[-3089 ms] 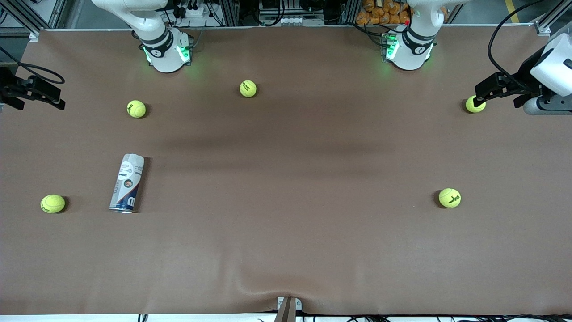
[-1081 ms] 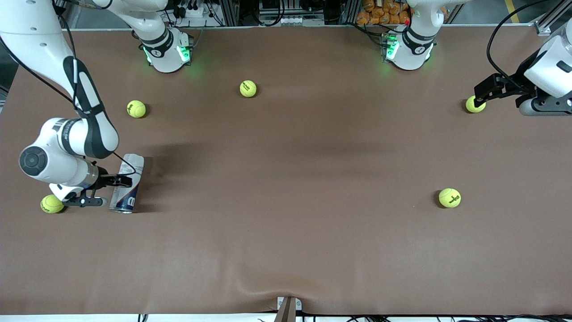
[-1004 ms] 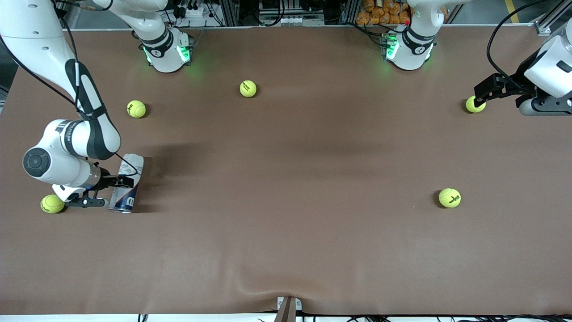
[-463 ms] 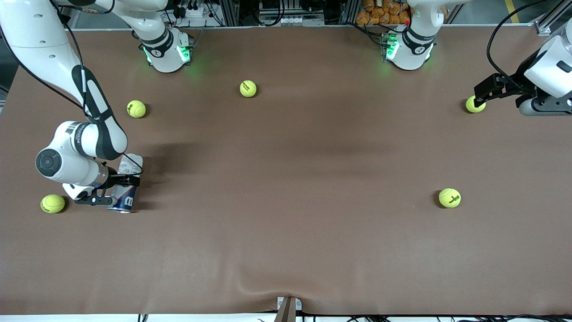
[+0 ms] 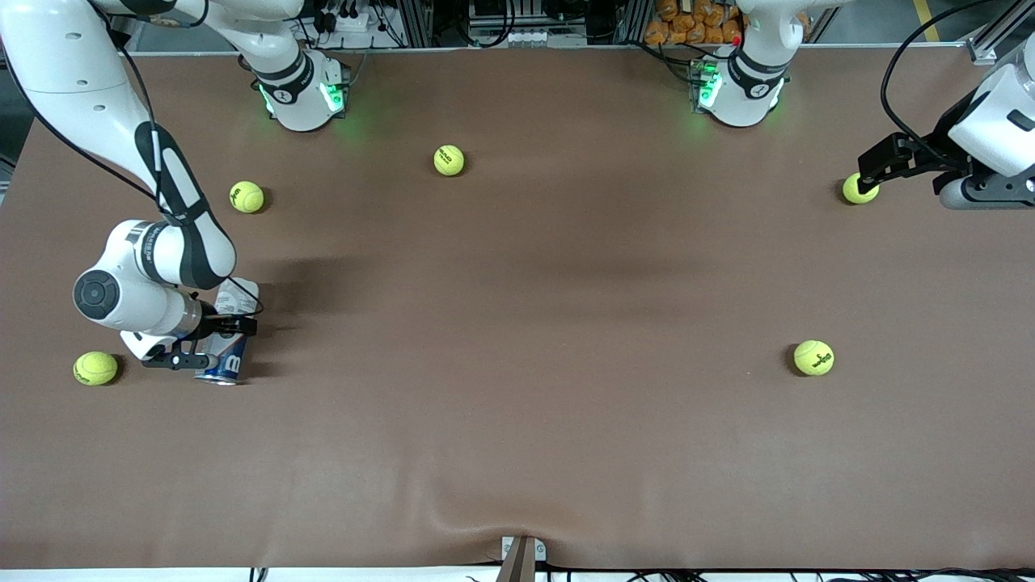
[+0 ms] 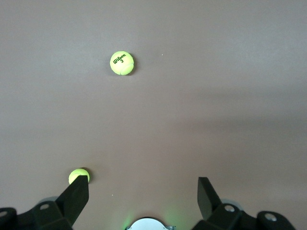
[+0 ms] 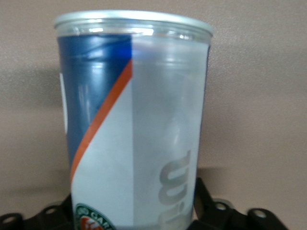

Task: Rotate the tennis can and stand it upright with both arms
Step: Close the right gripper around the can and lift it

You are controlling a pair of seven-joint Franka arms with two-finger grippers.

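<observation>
1 clear cyl. tennis can (image 5: 236, 297) flat | R claw (image 5: 218, 343) astride it, grip unclear | L claw (image 6: 144, 184) spread, idle

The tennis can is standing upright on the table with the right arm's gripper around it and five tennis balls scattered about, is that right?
Not quite: the tennis can is lying on its side, not upright, as the front view shows. The rest holds: the right gripper is around it, and five tennis balls lie about the table.
</observation>
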